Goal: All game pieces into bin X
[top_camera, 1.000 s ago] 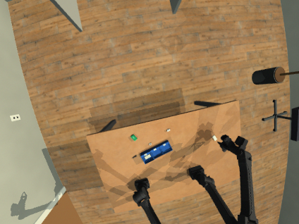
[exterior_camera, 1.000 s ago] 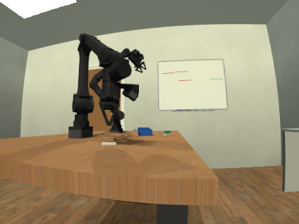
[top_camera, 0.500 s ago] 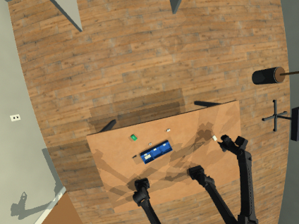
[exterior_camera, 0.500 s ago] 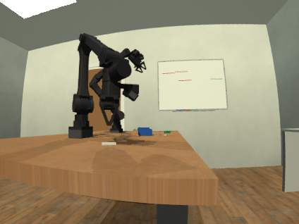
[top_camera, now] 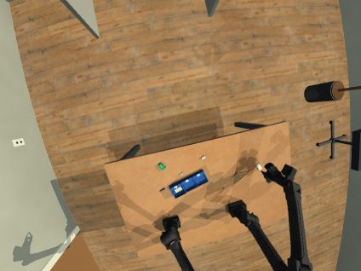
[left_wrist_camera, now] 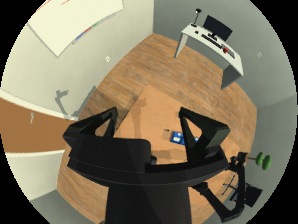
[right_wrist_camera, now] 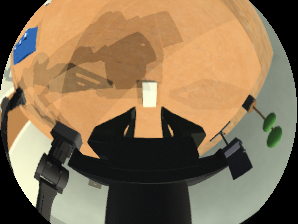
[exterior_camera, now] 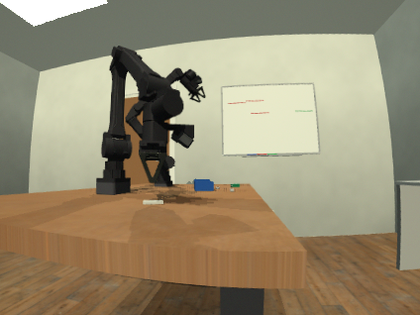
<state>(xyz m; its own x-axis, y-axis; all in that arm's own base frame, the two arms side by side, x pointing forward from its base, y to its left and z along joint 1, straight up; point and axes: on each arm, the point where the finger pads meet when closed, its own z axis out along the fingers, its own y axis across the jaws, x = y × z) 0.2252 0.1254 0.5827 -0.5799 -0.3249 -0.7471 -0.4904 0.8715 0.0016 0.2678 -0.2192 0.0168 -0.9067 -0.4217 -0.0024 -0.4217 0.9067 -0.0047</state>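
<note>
Our right gripper (top_camera: pixel 265 175) (exterior_camera: pixel 153 181) (right_wrist_camera: pixel 148 110), part-open and empty, hovers over the bench (top_camera: pixel 272 141) (exterior_camera: pixel 198 233) (right_wrist_camera: pixel 210 65) just behind the white block (top_camera: pixel 259 167) (exterior_camera: pixel 153 202) (right_wrist_camera: pixel 149 94), likely light, stiff and smooth, best pinched squarely across its narrow sides.

There are two arms, the left arm (top_camera: pixel 180 256) (right_wrist_camera: pixel 47 192) and the right arm (top_camera: pixel 295 213) (exterior_camera: pixel 117 104) (left_wrist_camera: pixel 242 187), and two end effectors, the left end effector (exterior_camera: pixel 198 97) (left_wrist_camera: pixel 148 110) and the right end effector (top_camera: pixel 262 171) (exterior_camera: pixel 153 180) (right_wrist_camera: pixel 148 110), each with two fingers. One tabletop (top_camera: pixel 238 158) (exterior_camera: pixel 198 223) (left_wrist_camera: pixel 150 105) (right_wrist_camera: pixel 220 60) carries one row of blue bins (top_camera: pixel 188 184) (exterior_camera: pixel 203 185) (left_wrist_camera: pixel 177 138) (right_wrist_camera: pixel 25 46), with three compartments. Outside it lie five objects: one green piece (top_camera: pixel 162 166) (exterior_camera: pixel 235 185), one white block (top_camera: pixel 259 167) (exterior_camera: pixel 153 202) (right_wrist_camera: pixel 149 94), two small pale pieces, one (top_camera: pixel 203 158) and another (top_camera: pixel 181 174), and one dark piece (top_camera: pixel 163 189). The pale items inside the bins are too small to count. Beyond are one whiteboard (exterior_camera: pixel 270 119) (left_wrist_camera: pixel 72 20), one desk (left_wrist_camera: pixel 212 42) and one monitor (left_wrist_camera: pixel 217 28).
</note>
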